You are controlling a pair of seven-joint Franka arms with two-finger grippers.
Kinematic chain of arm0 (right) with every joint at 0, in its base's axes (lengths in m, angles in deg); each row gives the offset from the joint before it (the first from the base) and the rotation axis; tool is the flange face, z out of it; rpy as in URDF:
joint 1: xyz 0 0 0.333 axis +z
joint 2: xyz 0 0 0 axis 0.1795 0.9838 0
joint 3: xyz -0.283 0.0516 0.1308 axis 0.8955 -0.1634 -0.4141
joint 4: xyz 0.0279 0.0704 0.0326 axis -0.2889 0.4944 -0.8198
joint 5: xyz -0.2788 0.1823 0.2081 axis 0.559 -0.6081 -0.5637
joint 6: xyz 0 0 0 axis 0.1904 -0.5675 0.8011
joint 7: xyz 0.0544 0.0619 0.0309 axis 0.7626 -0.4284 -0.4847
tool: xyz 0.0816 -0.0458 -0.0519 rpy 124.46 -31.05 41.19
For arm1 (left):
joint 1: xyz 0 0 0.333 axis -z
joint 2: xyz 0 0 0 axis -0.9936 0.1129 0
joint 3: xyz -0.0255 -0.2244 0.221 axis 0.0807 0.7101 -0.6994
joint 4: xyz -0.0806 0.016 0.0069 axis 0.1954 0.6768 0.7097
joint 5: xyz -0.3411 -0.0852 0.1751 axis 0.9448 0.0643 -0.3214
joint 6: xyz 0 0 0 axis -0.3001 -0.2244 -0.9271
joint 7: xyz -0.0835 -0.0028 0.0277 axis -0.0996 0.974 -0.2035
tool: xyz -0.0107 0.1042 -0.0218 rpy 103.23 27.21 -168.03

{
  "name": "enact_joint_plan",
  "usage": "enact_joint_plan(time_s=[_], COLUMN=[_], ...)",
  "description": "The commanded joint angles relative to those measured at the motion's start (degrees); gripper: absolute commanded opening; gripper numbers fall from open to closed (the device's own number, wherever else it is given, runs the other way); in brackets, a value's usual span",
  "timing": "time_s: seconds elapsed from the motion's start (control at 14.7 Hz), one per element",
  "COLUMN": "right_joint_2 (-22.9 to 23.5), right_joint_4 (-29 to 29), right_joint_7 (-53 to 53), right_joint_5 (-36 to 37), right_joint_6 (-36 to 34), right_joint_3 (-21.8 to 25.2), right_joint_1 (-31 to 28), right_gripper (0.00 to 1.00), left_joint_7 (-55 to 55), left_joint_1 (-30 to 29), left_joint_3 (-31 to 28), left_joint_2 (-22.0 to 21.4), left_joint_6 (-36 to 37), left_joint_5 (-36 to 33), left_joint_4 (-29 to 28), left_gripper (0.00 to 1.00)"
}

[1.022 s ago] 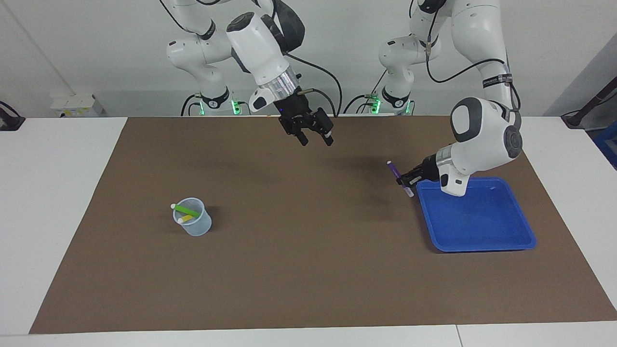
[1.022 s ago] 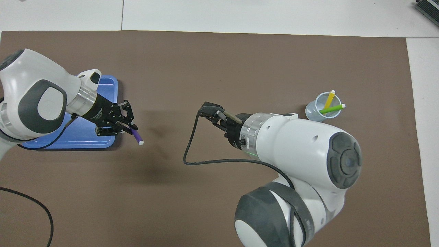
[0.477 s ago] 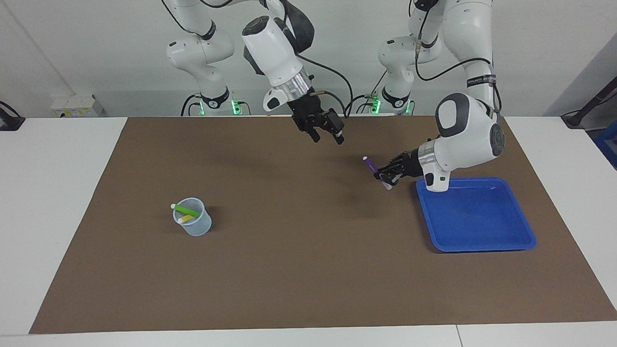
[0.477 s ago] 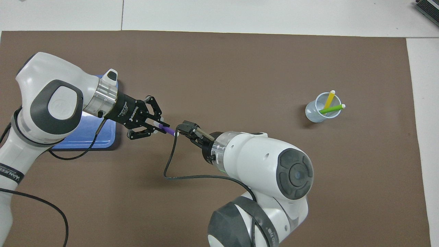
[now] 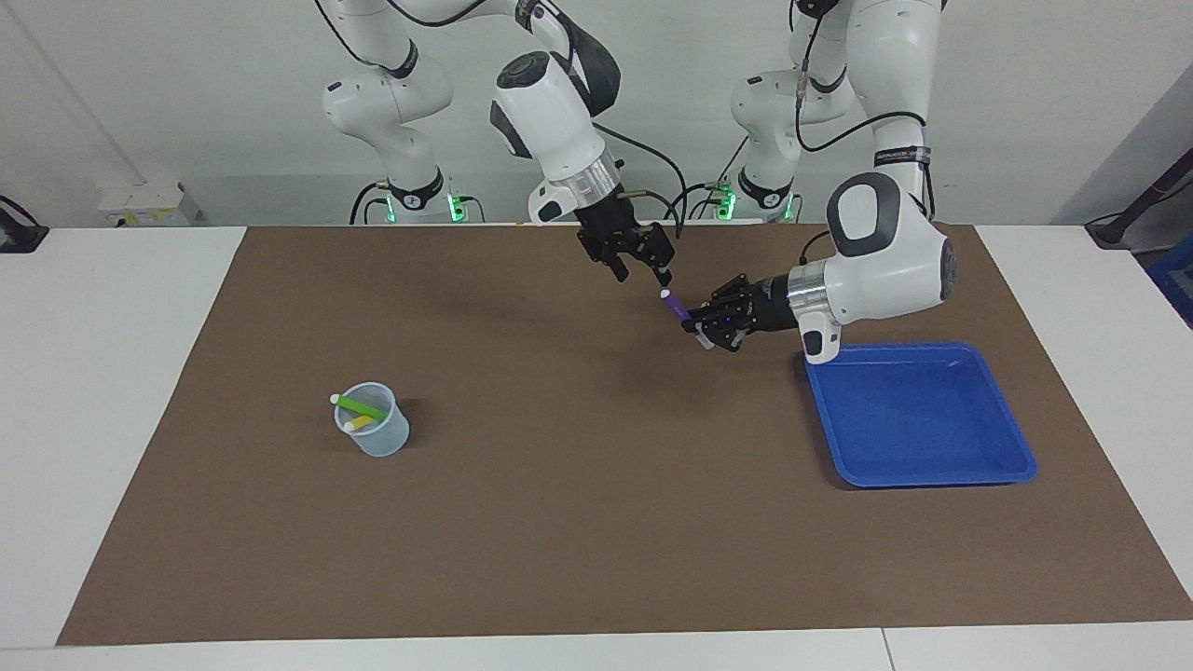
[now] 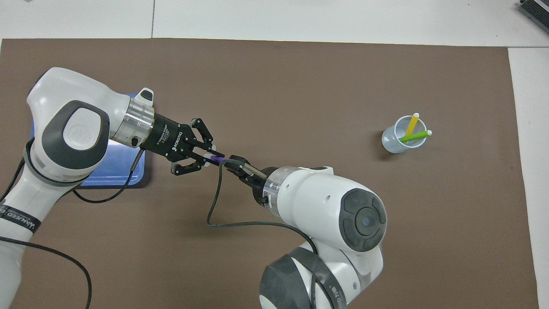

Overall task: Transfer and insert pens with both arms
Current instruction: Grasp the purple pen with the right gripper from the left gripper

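the purple pen (image 5: 678, 307) is clamped in the left hand (image 5: 706, 328), held up over the brown tabletop (image 5: 578, 522) with its purple end just under the right hand (image 5: 641, 272), whose fingers are seen spread apart. a handover is judged to be due. if the left hand's grip were released before the right hand is closed, the pen could be dropped; if that end is met off-centre, the pen could be knocked askew. the green pen (image 5: 361, 406) and yellow pen (image 5: 359, 423) are already lodged in the cup (image 5: 377, 438), well apart from both hands.
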Motion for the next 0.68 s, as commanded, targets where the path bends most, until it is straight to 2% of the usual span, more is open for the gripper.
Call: enact_joint_plan(time_s=[0.0,0.27,0.61], right_joint_2=[0.73,1.52,2.31], right_joint_4=[-0.32,-1.55,-1.98], right_joint_7=[-2.55,-3.0,-3.62], right_joint_5=[0.91,1.08,0.99], right_joint_6=[1.48,2.35,5.08], right_joint_3=[-0.07,-0.07,-0.07], right_joint_1=[-0.17,-0.78,-0.96], right_gripper=[0.86,0.83,0.73], left_joint_7=[-1.32,-1.49,-1.67], left_joint_1=[0.38,0.47,1.26], left_joint_3=[0.2,0.46,0.55], left_joint_2=[-1.45,-1.98,-1.98], left_joint_6=[0.16,-0.19,-0.27], left_joint_5=[1.14,1.14,1.14], left_joint_4=[-1.04,-1.13,-1.04], left_gripper=[0.0,0.0,0.0])
